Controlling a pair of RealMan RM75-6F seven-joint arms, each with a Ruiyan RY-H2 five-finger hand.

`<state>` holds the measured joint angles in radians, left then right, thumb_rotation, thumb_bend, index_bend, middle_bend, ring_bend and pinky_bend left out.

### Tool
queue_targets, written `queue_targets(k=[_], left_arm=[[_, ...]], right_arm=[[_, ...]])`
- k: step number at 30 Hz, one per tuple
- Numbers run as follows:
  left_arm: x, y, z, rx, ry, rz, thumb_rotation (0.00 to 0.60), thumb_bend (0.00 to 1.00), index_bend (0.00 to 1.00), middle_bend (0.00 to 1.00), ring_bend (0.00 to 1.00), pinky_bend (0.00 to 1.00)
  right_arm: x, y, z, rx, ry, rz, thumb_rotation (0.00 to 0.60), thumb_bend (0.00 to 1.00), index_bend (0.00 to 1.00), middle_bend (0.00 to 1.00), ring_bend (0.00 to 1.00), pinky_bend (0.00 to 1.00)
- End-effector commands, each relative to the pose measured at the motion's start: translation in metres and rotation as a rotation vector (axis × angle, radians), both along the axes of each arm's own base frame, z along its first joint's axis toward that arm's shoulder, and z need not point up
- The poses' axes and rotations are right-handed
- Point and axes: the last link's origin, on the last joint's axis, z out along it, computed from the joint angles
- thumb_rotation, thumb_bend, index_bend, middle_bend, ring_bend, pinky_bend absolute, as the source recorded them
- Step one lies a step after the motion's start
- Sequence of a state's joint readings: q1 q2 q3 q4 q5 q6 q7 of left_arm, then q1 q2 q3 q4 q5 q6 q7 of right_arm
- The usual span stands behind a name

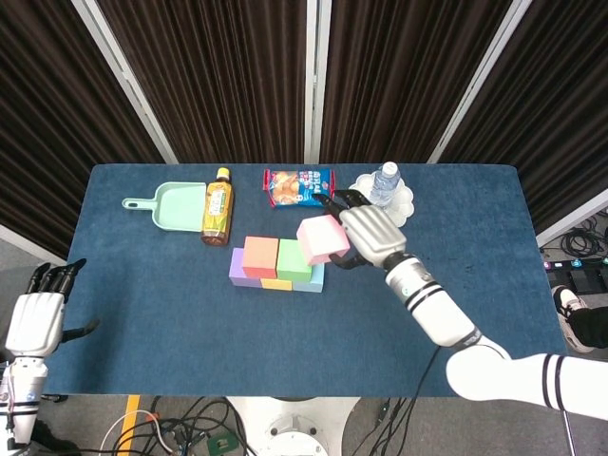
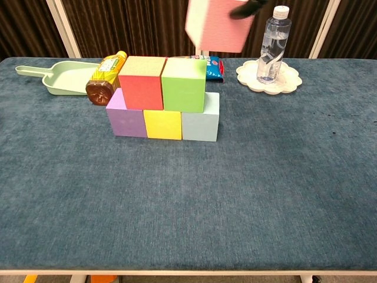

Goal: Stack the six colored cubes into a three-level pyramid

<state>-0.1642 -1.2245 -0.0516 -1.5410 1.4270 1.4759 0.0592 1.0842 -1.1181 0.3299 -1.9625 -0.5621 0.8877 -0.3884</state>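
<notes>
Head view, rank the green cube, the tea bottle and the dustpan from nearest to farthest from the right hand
Measured from the right hand:
1. Green cube, just to its left on the stack's second level.
2. Tea bottle, lying left of the stack.
3. Dustpan, farthest left, beside the bottle.

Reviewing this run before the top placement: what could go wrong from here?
1. The right hand holds the pink cube tilted and right of the red cube and green cube seam; set down like that, it may slide off.
2. Descending off-centre could push the green cube along the light blue cube.
3. The water bottle stands near the arm's path.
</notes>
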Motion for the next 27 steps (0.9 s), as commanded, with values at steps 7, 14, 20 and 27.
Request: queue_targets(k=[7, 14, 20, 27], left_arm=[[-0.002, 0.000, -0.001, -0.002, -0.019, -0.003, 0.600, 0.07, 0.11, 0.17, 0.16, 0.10], [-0.001, 0.001, -0.001, -0.007, -0.027, 0.000, 0.600, 0.07, 0.11, 0.17, 0.16, 0.10], [-0.002, 0.003, -0.001, -0.014, -0.030, 0.012, 0.600, 0.07, 0.11, 0.17, 0.16, 0.10], [-0.001, 0.005, -0.001, -0.017, -0.033, 0.015, 0.600, 0.07, 0.11, 0.17, 0.16, 0.10]], right_arm=[[0.061, 0.014, -0.040, -0.015, 0.044, -0.032, 0.600, 0.23, 0.00, 0.37, 0.01, 0.00], [0.070, 0.012, -0.057, -0.016, 0.082, -0.045, 0.600, 0.23, 0.00, 0.37, 0.01, 0.00], [0.068, 0.005, -0.059, -0.020, 0.094, -0.056, 0.600, 0.23, 0.00, 0.36, 0.01, 0.00], [0.068, 0.002, -0.065, 0.000, 0.108, -0.054, 0.600, 0.23, 0.00, 0.34, 0.01, 0.00]])
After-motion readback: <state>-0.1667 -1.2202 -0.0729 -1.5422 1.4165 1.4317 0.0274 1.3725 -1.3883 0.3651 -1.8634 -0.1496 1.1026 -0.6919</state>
